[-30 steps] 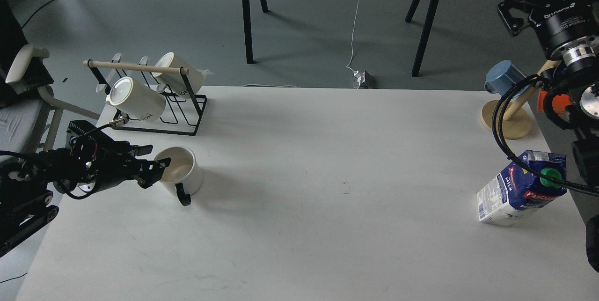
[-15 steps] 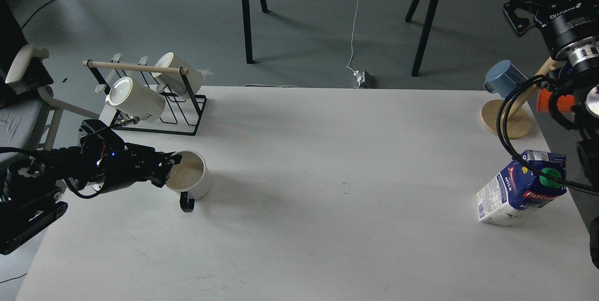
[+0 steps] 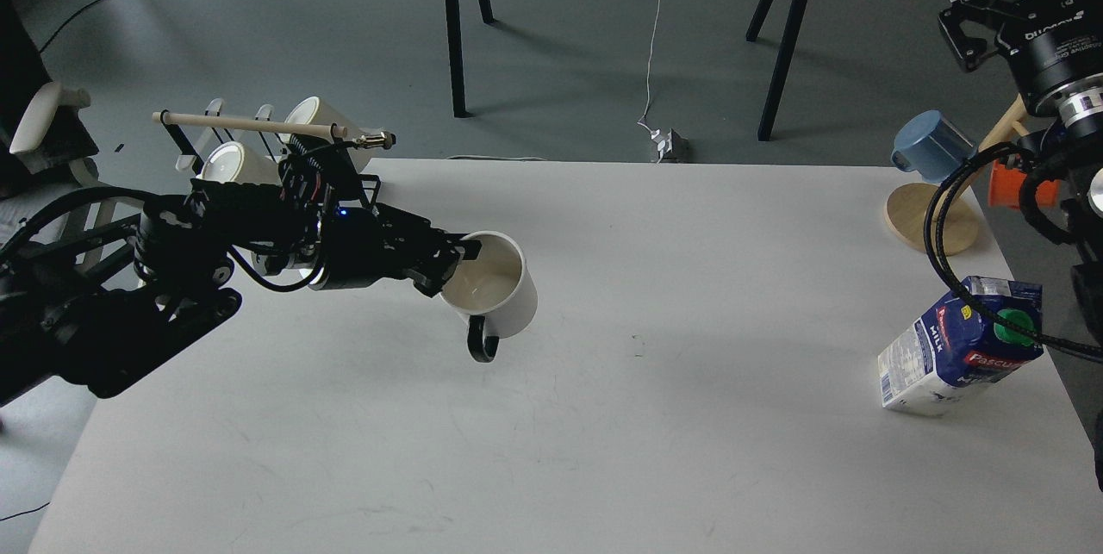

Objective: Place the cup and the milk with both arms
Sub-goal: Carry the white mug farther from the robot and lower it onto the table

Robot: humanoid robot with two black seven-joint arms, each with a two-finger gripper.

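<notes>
The cup [image 3: 498, 289], a white mug with a black handle and cream inside, hangs tilted slightly above the white table [image 3: 603, 416], left of centre. My left gripper [image 3: 450, 264] is shut on its near-left rim, one finger inside and one outside. The milk [image 3: 958, 345], a blue and white carton with a green cap and a red band, stands upright at the table's right edge. My right gripper [image 3: 955, 9] is high at the top right, far above the milk, open and empty. A black cable of the right arm crosses in front of the carton's cap.
A black wire rack [image 3: 353, 192] with a wooden bar and lettered white mugs [image 3: 231, 164] stands at the back left, partly behind my left arm. A round wooden stand [image 3: 932, 222] with a blue cup [image 3: 929, 144] and an orange cup [image 3: 1006, 183] stands at the back right.
My left gripper closed on the cup's rim, lifted it and carried it right, toward the table's middle. The right gripper drifted slightly right. The milk has not moved.
</notes>
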